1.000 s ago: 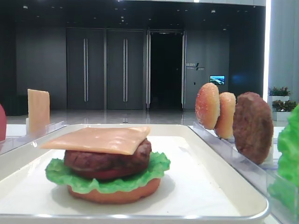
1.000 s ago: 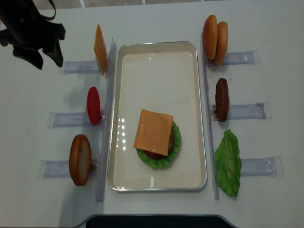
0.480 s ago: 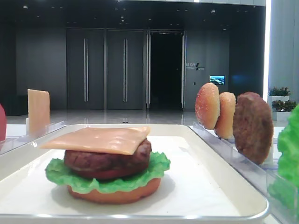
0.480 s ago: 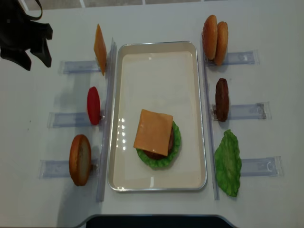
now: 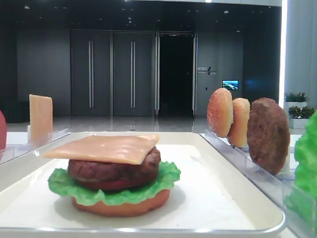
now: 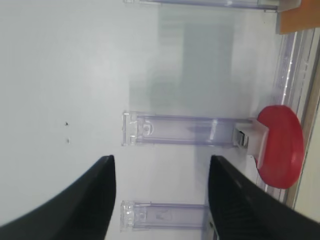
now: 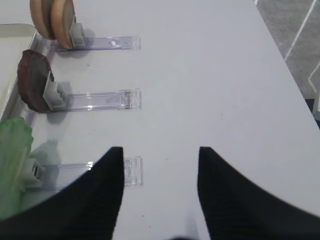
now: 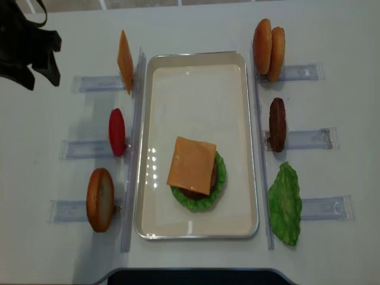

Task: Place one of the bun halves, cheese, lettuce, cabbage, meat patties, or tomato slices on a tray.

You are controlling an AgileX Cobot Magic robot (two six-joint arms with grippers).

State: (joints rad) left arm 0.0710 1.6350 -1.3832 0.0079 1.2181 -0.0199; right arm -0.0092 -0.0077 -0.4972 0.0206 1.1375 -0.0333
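The white tray (image 8: 196, 65) holds a stack: bun half (image 5: 121, 207), lettuce (image 5: 163, 179), meat patty (image 5: 114, 171), with a cheese slice (image 8: 191, 165) on top. My left gripper (image 8: 40, 80) hovers open and empty over the table at the far left, well away from the tray. In the left wrist view it (image 6: 160, 162) hangs over clear racks, with the tomato slice (image 6: 280, 147) to its right. My right gripper (image 7: 160, 152) is open over bare table, right of the racks, and out of the overhead view.
On clear racks left of the tray stand a cheese slice (image 8: 124, 61), the tomato slice (image 8: 117, 132) and a bun half (image 8: 100, 199). To the right stand two bun halves (image 8: 268, 41), a patty (image 8: 277, 124) and lettuce (image 8: 285, 203).
My left gripper has drifted left, away from the cheese rack, and stays open. The stack on the tray has not moved.
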